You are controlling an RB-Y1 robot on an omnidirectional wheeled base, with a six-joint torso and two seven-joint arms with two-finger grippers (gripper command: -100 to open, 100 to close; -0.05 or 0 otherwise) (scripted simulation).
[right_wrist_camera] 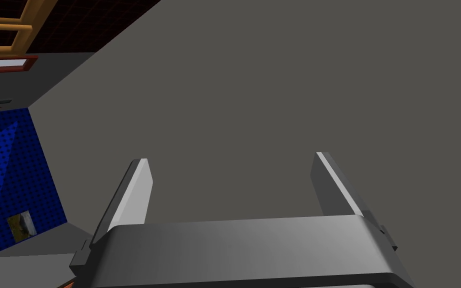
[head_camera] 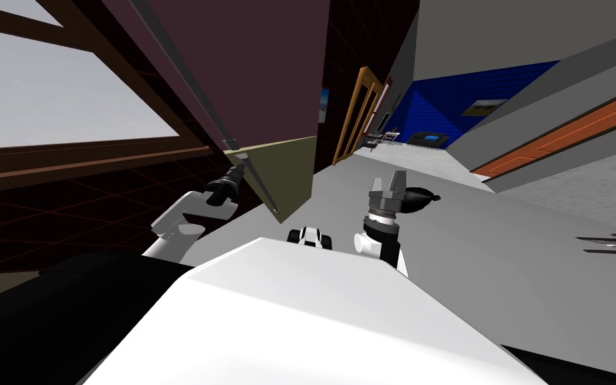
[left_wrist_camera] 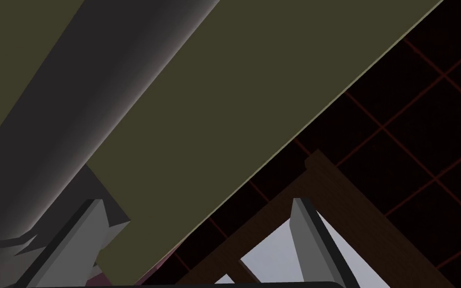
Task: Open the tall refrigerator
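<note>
Looking down in the head view, the tall refrigerator (head_camera: 260,67) is at my front left, dark maroon above and olive below, with a long grey handle (head_camera: 183,72) running along its door. The left gripper (head_camera: 236,172) is up at this handle, about where the maroon part meets the olive panel (head_camera: 286,174). The right gripper (head_camera: 388,182) is raised at my front right, well apart from the refrigerator. In the left wrist view the handle (left_wrist_camera: 89,90) passes close along one of the fingers (left_wrist_camera: 82,235), touching or just beside it; I cannot tell which. The fingers are spread wide and between them is only the edge of the olive panel (left_wrist_camera: 254,100), so the left gripper (left_wrist_camera: 197,201) grips nothing. I judge that the step in hand is taking the handle. The hand should shift sideways until the bar lies between both fingers, close firmly across it, and only then pull along the door's arc. In the right wrist view the right gripper (right_wrist_camera: 232,157) is wide open and empty.
</note>
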